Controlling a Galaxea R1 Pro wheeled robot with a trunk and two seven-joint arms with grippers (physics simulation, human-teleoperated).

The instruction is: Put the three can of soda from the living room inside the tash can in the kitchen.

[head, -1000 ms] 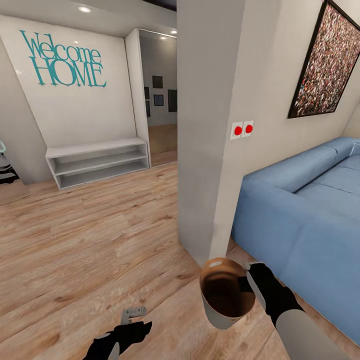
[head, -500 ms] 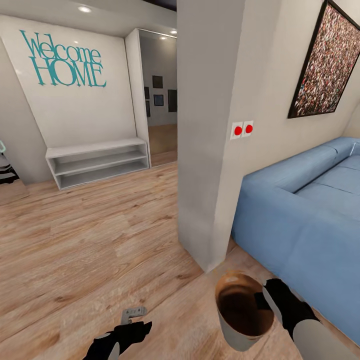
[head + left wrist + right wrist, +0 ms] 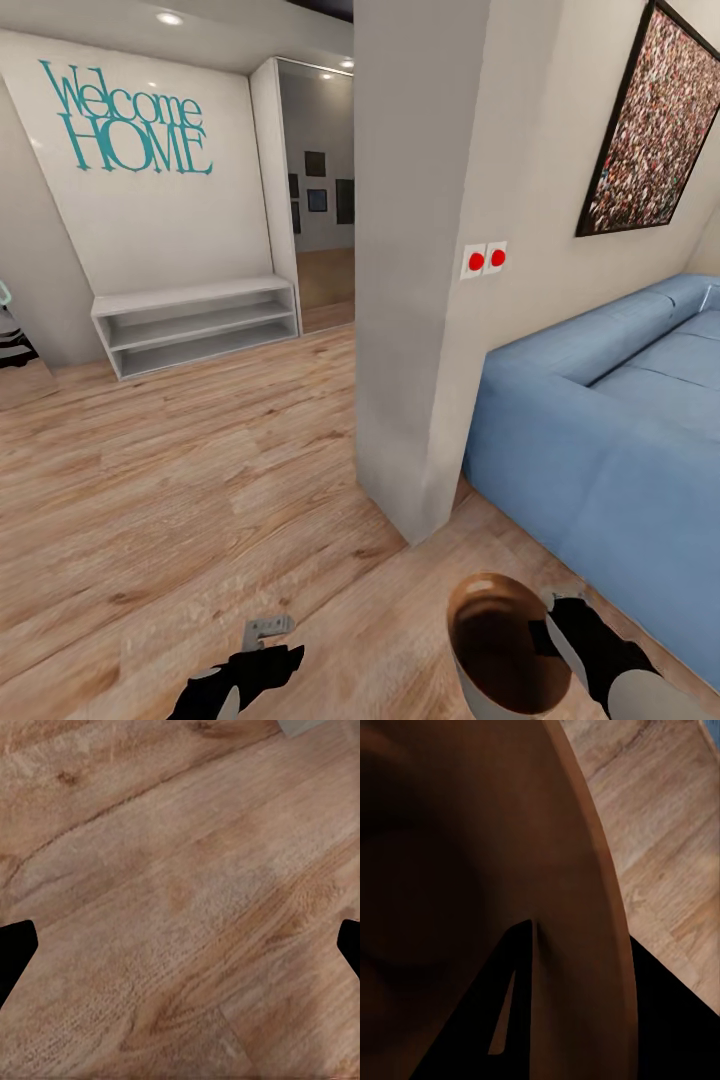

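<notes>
The tash can [image 3: 500, 650], a brown-copper bin with a dark inside, hangs low at the right of the head view. My right gripper [image 3: 556, 632] is shut on its rim, one finger inside and one outside. In the right wrist view the bin's brown wall [image 3: 585, 847] is close up, with my right gripper [image 3: 585, 1012] astride it. My left gripper [image 3: 272, 645] hangs open over the wood floor, its two black fingertips [image 3: 15, 952] wide apart and nothing between them. The cans of soda and the kitchen are out of view.
A white wall corner [image 3: 420, 330] stands straight ahead, with a blue sofa [image 3: 600, 430] close on the right. To the left lies open wood floor [image 3: 200, 470], leading to a low white shelf [image 3: 195, 320] under the "Welcome HOME" lettering [image 3: 125, 120]. A doorway [image 3: 322, 230] opens beside it.
My right arm has drawn the tash can down and to the right, closer to my body. The left arm and the view have stayed put.
</notes>
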